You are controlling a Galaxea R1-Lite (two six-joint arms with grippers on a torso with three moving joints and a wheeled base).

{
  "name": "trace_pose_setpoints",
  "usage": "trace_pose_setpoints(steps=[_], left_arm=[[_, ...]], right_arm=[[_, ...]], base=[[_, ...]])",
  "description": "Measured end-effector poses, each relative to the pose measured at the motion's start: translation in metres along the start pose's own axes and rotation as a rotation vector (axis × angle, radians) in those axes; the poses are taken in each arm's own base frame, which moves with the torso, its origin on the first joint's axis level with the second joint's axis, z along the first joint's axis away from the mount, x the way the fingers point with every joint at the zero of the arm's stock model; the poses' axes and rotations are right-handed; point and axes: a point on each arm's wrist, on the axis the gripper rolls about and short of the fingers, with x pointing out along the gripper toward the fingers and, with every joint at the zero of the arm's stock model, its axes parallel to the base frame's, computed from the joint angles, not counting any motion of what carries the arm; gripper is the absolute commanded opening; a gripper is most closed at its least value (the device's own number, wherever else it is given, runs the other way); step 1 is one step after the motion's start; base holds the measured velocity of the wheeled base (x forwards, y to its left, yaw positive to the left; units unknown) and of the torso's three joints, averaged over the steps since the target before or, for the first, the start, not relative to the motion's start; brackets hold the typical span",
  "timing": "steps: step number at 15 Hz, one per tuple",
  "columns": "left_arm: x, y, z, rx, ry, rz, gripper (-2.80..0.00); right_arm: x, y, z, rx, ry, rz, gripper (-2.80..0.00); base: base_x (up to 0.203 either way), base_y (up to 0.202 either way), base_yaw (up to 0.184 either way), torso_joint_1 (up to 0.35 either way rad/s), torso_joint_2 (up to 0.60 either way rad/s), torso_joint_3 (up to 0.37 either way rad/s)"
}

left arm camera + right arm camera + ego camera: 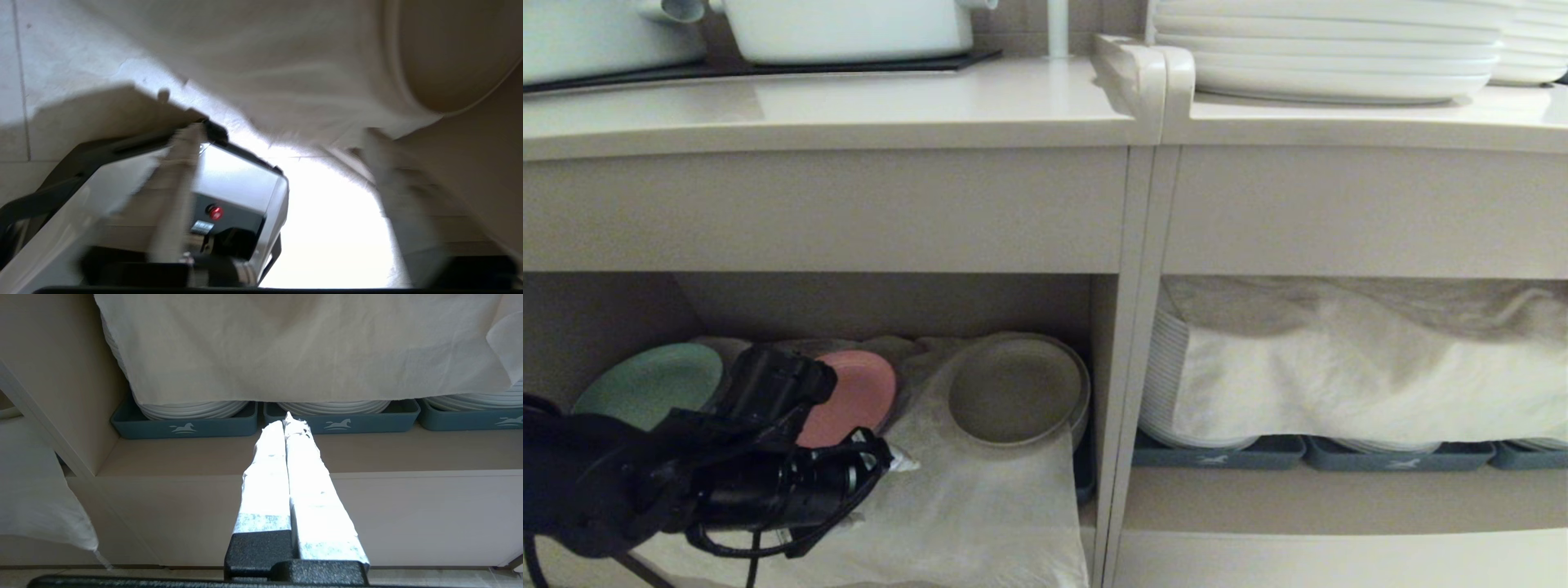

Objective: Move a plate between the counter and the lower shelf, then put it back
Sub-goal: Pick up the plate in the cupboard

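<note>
My left claw (900, 459) hung fingers apart, holding nothing, over the cloth (980, 506) near the plate (1015, 390) in the lower shelf (882, 302), right claw (286, 426) pinched together.

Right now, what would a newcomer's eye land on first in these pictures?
Probably the black left arm, its left gripper reaching into the lower shelf over the white cloth, holding nothing. Behind it, three small plates lie on the cloth: green plate, pink plate and the cream plate. In the next compartment, cloth-draped white plates sit in grey-blue trays, and the shut right gripper points at them.
</note>
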Motion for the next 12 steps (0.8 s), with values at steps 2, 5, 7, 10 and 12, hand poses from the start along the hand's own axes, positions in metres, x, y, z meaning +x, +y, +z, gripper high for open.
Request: trace_pose_setpoints(steps=[2,5,7,10,12], left_arm=[[-0.007,0.007,-0.005,0.000,0.000,-0.001,-2.80],[-0.017,0.018,-0.013,0.001,0.001,0.000,-2.80],[-0.023,0.024,-0.018,0.002,0.001,-0.004,-2.80],[-0.033,0.035,-0.025,0.008,-0.002,-0.010,-2.80],[-0.038,0.041,-0.029,0.013,-0.002,-0.012,-2.80]], right_arm=[[0.000,0.000,0.000,0.000,0.000,0.000,-2.80],[0.000,0.000,0.000,0.000,0.000,0.000,-2.80],[0.000,0.000,0.000,0.000,0.000,0.000,-2.80],[0.000,0.000,0.000,0.000,0.000,0.000,-2.80],[0.000,0.000,0.000,0.000,0.000,0.000,-2.80]], base=[[0.000,0.000,0.000,0.000,0.00,0.000],[0.000,0.000,0.000,0.000,0.00,0.000],[0.000,0.000,0.000,0.000,0.00,0.000],[0.000,0.000,0.000,0.000,0.00,0.000],[0.000,0.000,0.000,0.000,0.00,0.000]])
